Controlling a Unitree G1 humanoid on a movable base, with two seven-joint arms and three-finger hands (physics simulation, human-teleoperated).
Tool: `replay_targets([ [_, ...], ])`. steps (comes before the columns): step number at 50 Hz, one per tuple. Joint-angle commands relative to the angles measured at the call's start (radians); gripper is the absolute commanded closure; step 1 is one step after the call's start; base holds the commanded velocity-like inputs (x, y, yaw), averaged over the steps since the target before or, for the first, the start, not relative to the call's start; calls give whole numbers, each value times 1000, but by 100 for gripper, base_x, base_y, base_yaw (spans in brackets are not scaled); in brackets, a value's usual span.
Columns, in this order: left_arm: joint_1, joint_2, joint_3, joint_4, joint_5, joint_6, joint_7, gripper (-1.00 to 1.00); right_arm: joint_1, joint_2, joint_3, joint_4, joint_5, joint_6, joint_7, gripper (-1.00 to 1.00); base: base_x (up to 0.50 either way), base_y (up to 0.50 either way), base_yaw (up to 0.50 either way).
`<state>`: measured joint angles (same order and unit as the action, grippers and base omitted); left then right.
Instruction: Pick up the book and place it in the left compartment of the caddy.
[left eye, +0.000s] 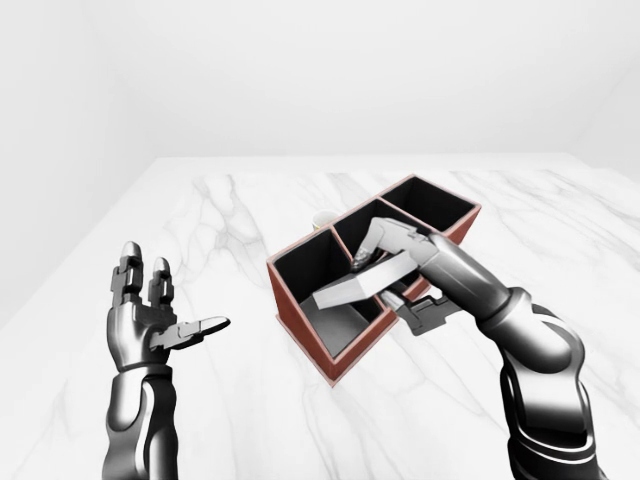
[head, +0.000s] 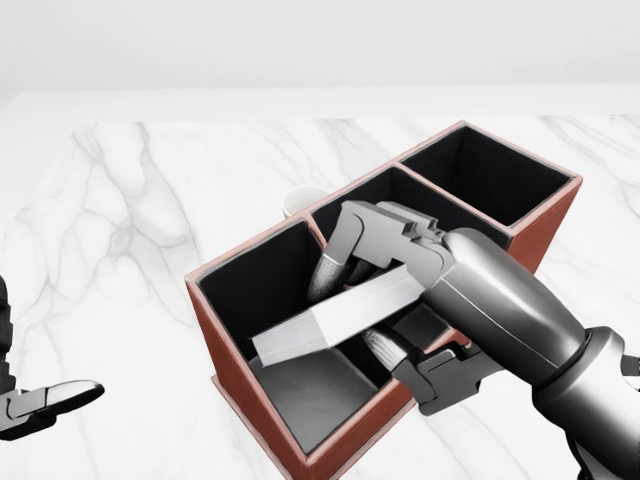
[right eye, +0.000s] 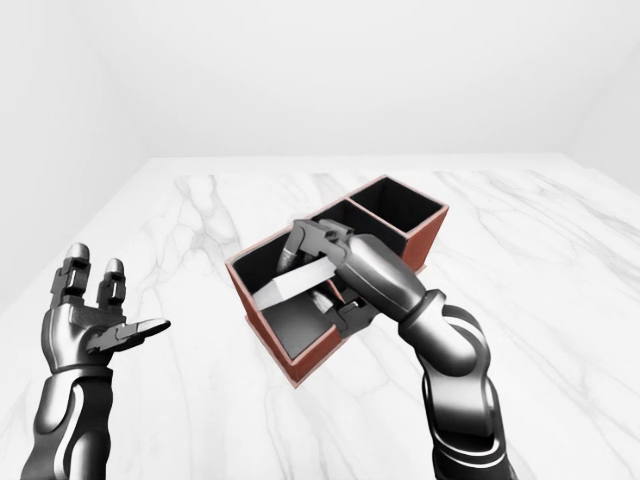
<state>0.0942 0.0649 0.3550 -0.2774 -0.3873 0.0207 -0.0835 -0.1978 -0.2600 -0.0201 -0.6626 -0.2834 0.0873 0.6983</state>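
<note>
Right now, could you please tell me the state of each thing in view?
book: tilted, held over the caddy's left compartment
caddy: upright on the table; middle and right compartments empty
right hand: shut on the book
left hand: open, empty
white cup: mostly hidden beyond the caddy

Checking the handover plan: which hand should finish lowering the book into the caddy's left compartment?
The right hand: it already grips the book over the caddy. The left hand is open, off to the side.
</note>
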Motion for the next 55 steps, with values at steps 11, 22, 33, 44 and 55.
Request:
replay_targets([
  [11,-1,0,-1,20,-1,-13,-6,-100,6,29,3,17,-39,0,0,100,0,0,0],
  [22,4,-1,0,7,-2,-6,-4,-100,24,45,15,42,-68,0,0,100,0,0,0],
  [33,6,-3,2,10,-4,-10,-7,-100,35,65,19,37,-82,0,0,100,0,0,0],
  [44,6,0,5,5,-8,-5,-7,-100,46,70,27,71,-112,0,0,100,0,0,0],
  [55,-1,1,3,18,-8,-9,-7,-100,50,76,35,82,-140,0,0,100,0,0,0],
])
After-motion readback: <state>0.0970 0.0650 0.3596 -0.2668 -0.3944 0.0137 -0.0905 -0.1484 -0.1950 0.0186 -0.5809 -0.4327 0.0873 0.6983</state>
